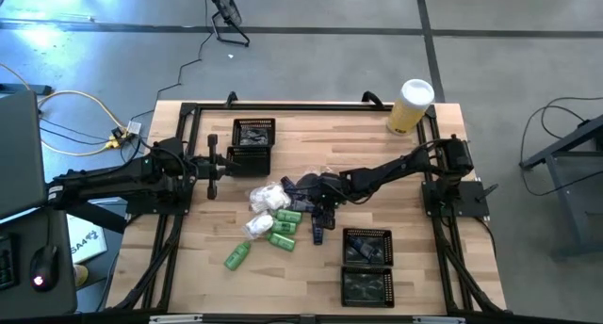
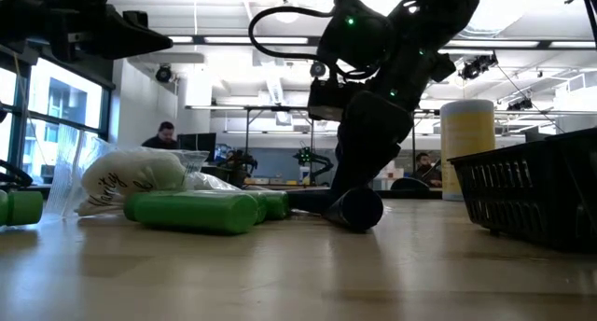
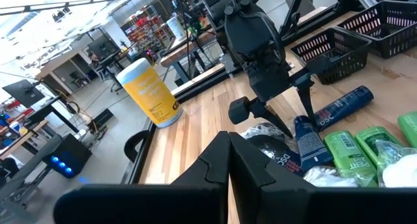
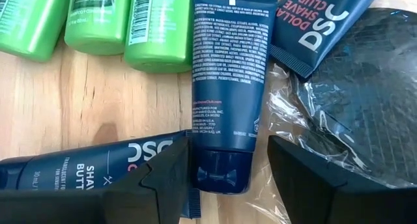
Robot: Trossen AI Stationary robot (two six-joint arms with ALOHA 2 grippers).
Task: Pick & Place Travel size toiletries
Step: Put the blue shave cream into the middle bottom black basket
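The travel size toiletries lie in a loose heap mid-table: white crinkly packets [image 1: 267, 198], green bottles [image 1: 283, 228] [image 4: 98, 19], dark blue tubes and a round dark case [image 4: 371, 87] under clear wrap. My right gripper [image 1: 318, 214] [image 4: 228, 165] slants down over the heap, open. Its fingers stand on either side of the cap end [image 4: 221, 172] of one blue tube [image 4: 228, 81], which lies flat on the wood. A clear gap shows on one side. Another tube [image 4: 78, 168] lies partly under one finger. My left gripper [image 1: 215, 164] waits shut at the table's left, level, holding nothing.
Two black mesh trays stand at the far left of centre, and two more [image 1: 366, 263] near the front right. A tall yellow cylinder with a white lid [image 1: 412, 105] stands at the far right corner. One green bottle [image 1: 236, 256] lies apart toward the near left.
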